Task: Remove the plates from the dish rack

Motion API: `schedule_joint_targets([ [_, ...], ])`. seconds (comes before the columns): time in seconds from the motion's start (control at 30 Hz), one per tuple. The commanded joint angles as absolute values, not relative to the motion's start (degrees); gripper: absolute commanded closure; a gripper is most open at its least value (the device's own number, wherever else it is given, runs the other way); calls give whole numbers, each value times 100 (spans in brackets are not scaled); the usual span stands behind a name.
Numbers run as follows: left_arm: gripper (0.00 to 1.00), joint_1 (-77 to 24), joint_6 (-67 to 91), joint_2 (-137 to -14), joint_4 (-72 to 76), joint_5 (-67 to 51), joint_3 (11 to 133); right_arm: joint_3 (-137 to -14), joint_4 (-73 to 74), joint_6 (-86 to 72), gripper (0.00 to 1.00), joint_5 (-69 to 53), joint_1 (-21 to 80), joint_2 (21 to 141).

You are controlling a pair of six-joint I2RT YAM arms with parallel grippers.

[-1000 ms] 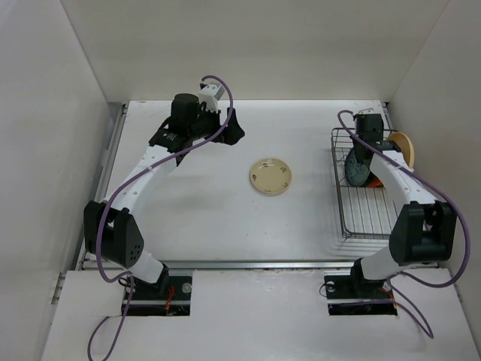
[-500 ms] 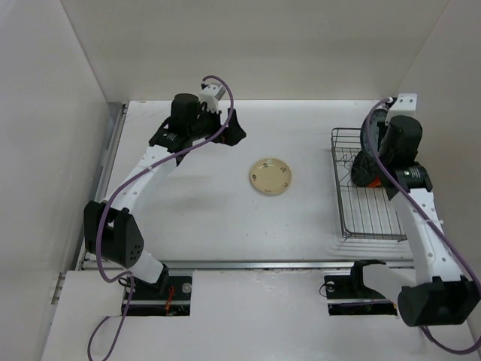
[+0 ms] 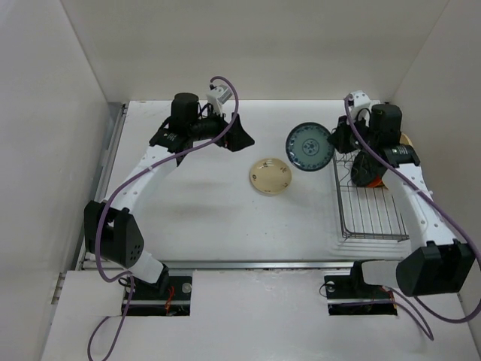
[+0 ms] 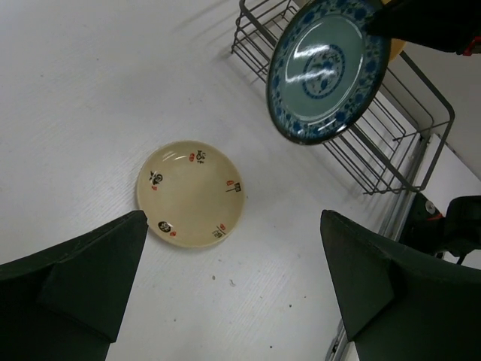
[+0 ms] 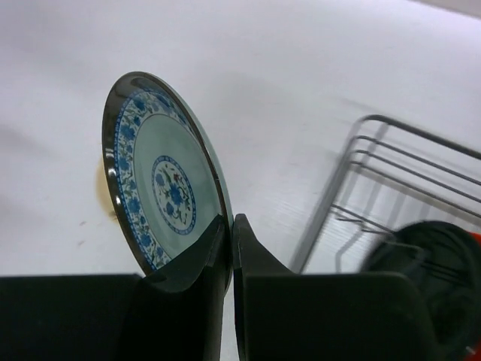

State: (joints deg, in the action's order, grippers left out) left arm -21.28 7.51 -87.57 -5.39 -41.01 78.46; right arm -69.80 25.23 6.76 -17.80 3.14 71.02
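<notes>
Right claw (image 5: pixel 229 226) tight on blue plate (image 5: pixel 161 188) rim, left claw (image 4: pixel 233 248) agape, racked plates (image 5: pixel 428 263) mostly behind arm (image 3: pixel 409 188).

I count one dish rack (image 3: pixel 367 214) and four plates for sure: one cream plate (image 3: pixel 270 177), one blue-patterned plate (image 3: pixel 309 147), one black plate (image 5: pixel 432 263), one orange plate (image 3: pixel 375 181); any more I can't tell

Overhead and both wrist views share teal-blue plate (image 3: pixel 309 147)

Robot lab booth, white walls (image 3: pixel 248 45), white table (image 3: pixel 210 218), left arm (image 3: pixel 143 174) and right arm (image 3: pixel 415 204) mounted at its edge
</notes>
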Motion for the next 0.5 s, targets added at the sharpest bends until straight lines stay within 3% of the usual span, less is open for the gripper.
schedule_joint_targets([
  [0.0, 0, -2136, 677, -8745, -237, -4474, 7884, -7584, 2548, 458, 100, -3145, 492, 7285],
  [0.3, 4, -2136, 677, -8859, -237, -4474, 7884, -8411, 2549, 281, 100, -3621, 1195, 8217],
  [0.47, 21, -2136, 677, -8912, -237, -4535, 7884, -8648, 2549, 281, 100, -3814, 1520, 8534],
])
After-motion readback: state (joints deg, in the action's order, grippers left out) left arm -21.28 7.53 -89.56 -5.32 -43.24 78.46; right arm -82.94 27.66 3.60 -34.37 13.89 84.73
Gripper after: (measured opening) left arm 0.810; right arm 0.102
